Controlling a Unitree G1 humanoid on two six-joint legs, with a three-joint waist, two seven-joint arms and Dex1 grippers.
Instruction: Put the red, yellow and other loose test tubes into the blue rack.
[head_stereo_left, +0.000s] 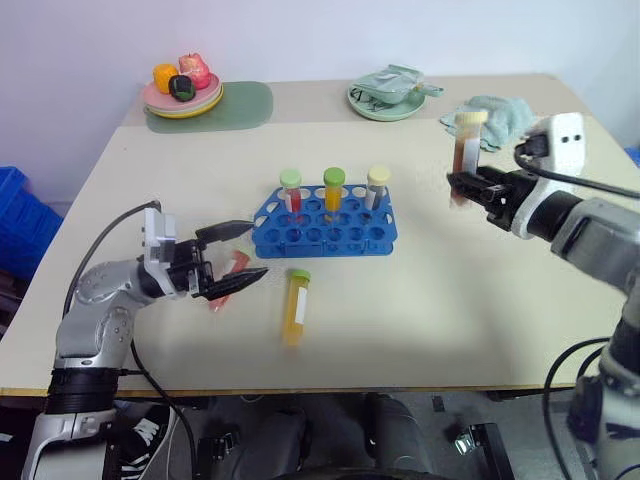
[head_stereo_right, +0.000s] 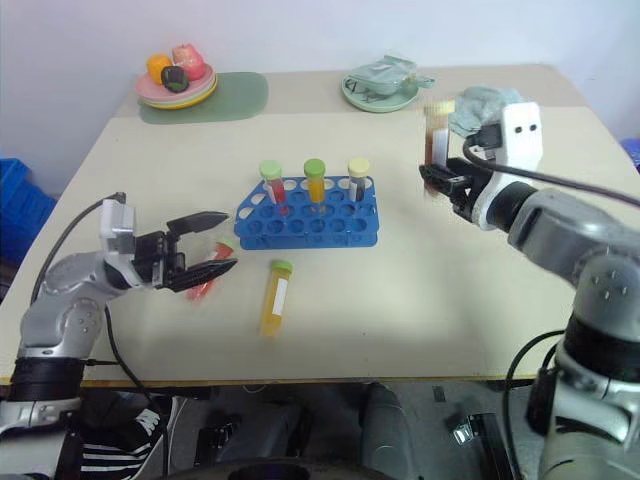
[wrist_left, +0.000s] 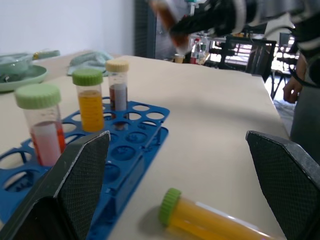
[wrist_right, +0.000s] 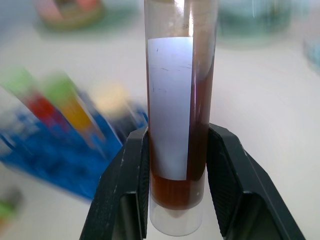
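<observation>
From the head, the right gripper is clamped on an upright clear plastic tube of dark brownish-red liquid, lifted to the right of the bright blue plastic rack. The left gripper stands with fingers apart over a red-liquid tube; a yellow-orange green-capped tube lies just before the rack.

The left wrist shows the yellow tube between spread fingers.

The right wrist shows both fingers pressing the brown tube's labelled sides.

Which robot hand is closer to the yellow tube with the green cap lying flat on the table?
Left. The open left gripper hovers just beside the lying yellow plastic tube with the green cap. The right gripper is far across the table, raised, holding a brownish-red tube with a pale yellow cap.
</observation>
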